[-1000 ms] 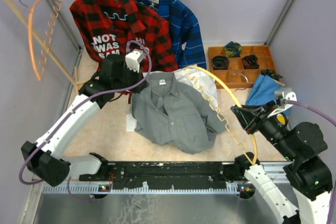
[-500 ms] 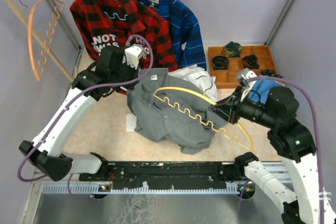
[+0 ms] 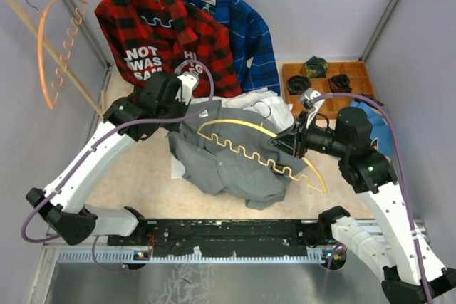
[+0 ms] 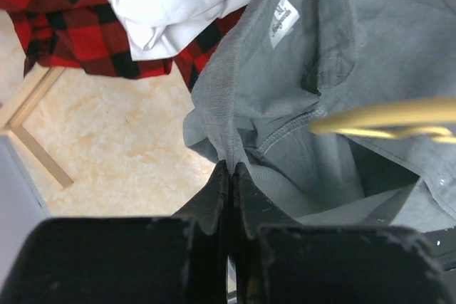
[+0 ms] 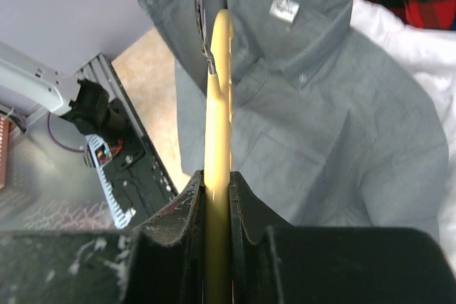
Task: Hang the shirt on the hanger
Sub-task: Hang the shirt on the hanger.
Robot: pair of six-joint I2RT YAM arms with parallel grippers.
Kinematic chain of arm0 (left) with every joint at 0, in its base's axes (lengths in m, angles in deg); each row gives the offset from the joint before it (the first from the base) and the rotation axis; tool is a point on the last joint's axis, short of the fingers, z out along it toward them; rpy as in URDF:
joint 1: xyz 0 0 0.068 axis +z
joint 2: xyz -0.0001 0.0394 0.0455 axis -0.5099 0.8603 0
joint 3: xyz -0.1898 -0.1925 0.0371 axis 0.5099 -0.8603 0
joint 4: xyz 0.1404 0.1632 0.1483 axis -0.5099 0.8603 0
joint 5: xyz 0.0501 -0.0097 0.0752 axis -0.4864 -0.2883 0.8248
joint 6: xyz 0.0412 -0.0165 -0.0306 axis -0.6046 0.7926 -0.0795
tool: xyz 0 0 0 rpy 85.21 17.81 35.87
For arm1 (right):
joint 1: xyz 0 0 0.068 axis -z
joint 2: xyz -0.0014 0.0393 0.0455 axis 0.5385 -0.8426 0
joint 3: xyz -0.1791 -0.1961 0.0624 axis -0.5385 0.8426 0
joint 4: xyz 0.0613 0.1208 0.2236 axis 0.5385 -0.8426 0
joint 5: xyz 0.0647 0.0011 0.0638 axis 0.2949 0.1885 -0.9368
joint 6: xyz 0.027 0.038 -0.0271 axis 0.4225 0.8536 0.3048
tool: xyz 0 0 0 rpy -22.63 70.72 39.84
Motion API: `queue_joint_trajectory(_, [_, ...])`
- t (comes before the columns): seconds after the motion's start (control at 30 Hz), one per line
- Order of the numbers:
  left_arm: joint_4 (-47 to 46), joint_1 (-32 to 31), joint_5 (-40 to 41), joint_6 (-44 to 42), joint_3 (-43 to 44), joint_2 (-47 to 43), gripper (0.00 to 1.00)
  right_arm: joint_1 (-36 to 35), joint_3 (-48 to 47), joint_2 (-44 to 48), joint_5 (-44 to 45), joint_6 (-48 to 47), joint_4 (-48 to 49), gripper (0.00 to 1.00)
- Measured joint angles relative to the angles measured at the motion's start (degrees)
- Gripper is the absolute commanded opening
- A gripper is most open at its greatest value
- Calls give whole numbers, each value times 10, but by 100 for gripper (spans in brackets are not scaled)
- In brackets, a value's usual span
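Now the right arm has swung in from the right side of the counter (image 3: 139, 176). The pale yellow hanger (image 5: 217, 97), which was out beside the grey shirt (image 3: 224, 169) a moment ago, lies across the shirt's front, its far tip up near the collar and label. The right tool (image 5: 217, 179) is pressed tight on the hanger's arm, gripping it edge-on. Opposite, the left tool (image 4: 229, 170) is pinched shut on a fold of the shirt's edge just below the collar and has drawn that side up and back. I'd say it's holding the neck open for the hanger. The tip sits just beside the left tool, seemingly still on top of the cloth, not yet inside a shoulder.
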Motion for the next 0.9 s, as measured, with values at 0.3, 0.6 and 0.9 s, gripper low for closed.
queue_joint_trajectory(0.3, [1,-96,37,-28,39,10,0,-51,10,-65,6,-17,132,0])
queue_joint_trajectory(0.6, [8,-171,95,-41,143,43,0,-96,90,-94,21,-16,259,0])
queue_joint_trajectory(0.9, [-16,-290,178,-82,271,82,0,-101,135,-72,101,55,453,0])
